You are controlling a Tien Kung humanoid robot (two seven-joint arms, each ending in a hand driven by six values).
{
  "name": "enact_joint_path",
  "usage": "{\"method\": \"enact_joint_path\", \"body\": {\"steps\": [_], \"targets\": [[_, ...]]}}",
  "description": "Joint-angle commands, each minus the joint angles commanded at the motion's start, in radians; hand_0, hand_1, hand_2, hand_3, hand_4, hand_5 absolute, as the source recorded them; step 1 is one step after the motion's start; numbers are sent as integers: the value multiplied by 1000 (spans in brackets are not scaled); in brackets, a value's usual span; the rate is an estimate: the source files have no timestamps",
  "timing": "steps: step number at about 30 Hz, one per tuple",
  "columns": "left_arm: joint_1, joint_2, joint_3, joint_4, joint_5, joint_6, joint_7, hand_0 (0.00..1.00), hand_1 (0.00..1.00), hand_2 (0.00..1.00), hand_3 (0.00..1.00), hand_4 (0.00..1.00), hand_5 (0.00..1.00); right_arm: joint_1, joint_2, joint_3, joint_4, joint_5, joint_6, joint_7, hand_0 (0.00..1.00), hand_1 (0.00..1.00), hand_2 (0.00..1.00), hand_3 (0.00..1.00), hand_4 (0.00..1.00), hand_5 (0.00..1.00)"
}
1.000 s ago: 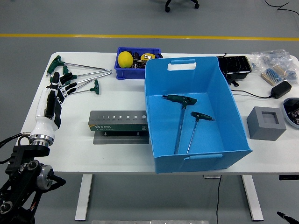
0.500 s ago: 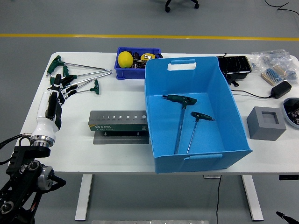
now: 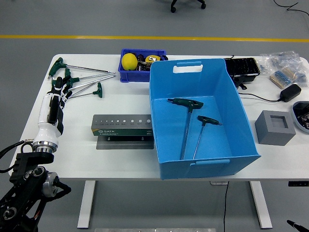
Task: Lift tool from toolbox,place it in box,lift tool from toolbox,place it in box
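Left hand over the loose tools, two tools already in the box.

We see the left hand [image 3: 57,94] at the green-handled tools [image 3: 79,79] far left, its fingers open beside the handles; two tools [image 3: 190,121] lie inside the blue box [image 3: 241,116].

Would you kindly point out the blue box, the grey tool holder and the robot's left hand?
blue box [image 3: 241,126]: head view, right wall.
grey tool holder [image 3: 123,125]: head view, top face.
left hand [image 3: 59,93]: head view, back of hand.

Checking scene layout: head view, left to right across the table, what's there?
left hand → loose T-handle wrenches → grey tool stand → blue box → grey block → dark bowl
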Motion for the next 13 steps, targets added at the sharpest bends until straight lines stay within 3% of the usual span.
{"method": "enact_joint_path", "body": {"steps": [13], "targets": [[5,6,6,4,-15,-4,-2,998,998,998,971,996,998,1,-1,8,0,-14,2,-1,767,686,725,666,947,765]]}}
